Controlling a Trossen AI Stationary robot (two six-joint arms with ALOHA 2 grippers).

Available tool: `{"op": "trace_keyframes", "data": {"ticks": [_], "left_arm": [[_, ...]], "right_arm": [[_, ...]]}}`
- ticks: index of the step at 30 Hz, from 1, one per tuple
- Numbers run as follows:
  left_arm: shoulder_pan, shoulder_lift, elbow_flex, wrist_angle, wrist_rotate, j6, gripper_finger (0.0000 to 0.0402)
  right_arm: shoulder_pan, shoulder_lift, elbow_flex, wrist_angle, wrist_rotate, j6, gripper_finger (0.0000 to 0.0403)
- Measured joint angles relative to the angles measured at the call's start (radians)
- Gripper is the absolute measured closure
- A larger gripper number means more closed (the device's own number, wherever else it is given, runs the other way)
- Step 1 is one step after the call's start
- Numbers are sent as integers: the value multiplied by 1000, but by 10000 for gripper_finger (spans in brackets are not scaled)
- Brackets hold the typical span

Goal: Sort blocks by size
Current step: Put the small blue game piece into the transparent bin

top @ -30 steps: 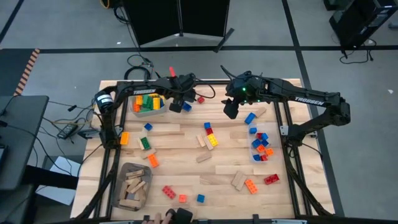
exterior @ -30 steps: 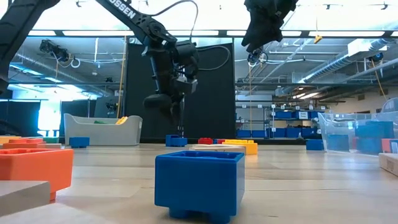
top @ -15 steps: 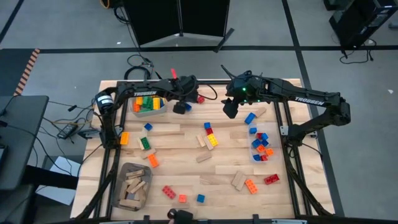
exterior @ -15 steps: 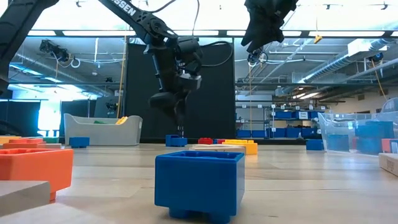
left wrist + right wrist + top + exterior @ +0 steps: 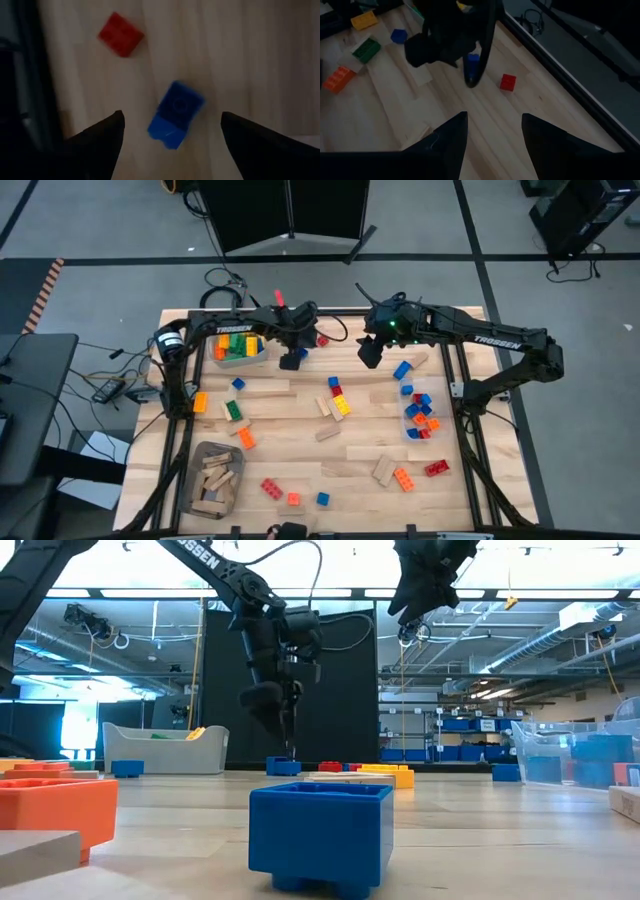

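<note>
We are looking down on a pale wooden desk (image 5: 300,442) standing on a grey floor, and across it at desk height we are seeing a workshop with shelving and ceiling lights.

Blocks are lying scattered all over the planks: red, blue, orange, yellow and green studded bricks, with plain tan wooden pieces among them. A grey bin (image 5: 213,478) near the front left corner is holding wooden pieces, a bin (image 5: 239,348) at the back left is holding green, yellow and orange bricks, and a clear bin (image 5: 421,412) on the right is holding small blue, red and orange ones.

The left hand (image 5: 292,358) is hanging at the back of the desk, just beside the back left bin, pointing down. Its fingers (image 5: 95,142) are spread wide and gripping nothing, and through its wrist camera we are seeing a blue brick (image 5: 176,114) lying on the wood between them, tilted, with a red brick (image 5: 120,34) a little way off.

The right hand (image 5: 370,352) is hovering higher up near the back middle of the desk, its fingers (image 5: 442,142) also parted and carrying nothing.
</note>
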Motion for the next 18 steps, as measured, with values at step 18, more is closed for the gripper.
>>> {"op": "trace_keyframes", "data": {"ticks": [18], "left_arm": [[66, 121, -2, -23, 47, 103, 66]], "right_arm": [[0, 0, 0, 18, 26, 40, 201]]}}
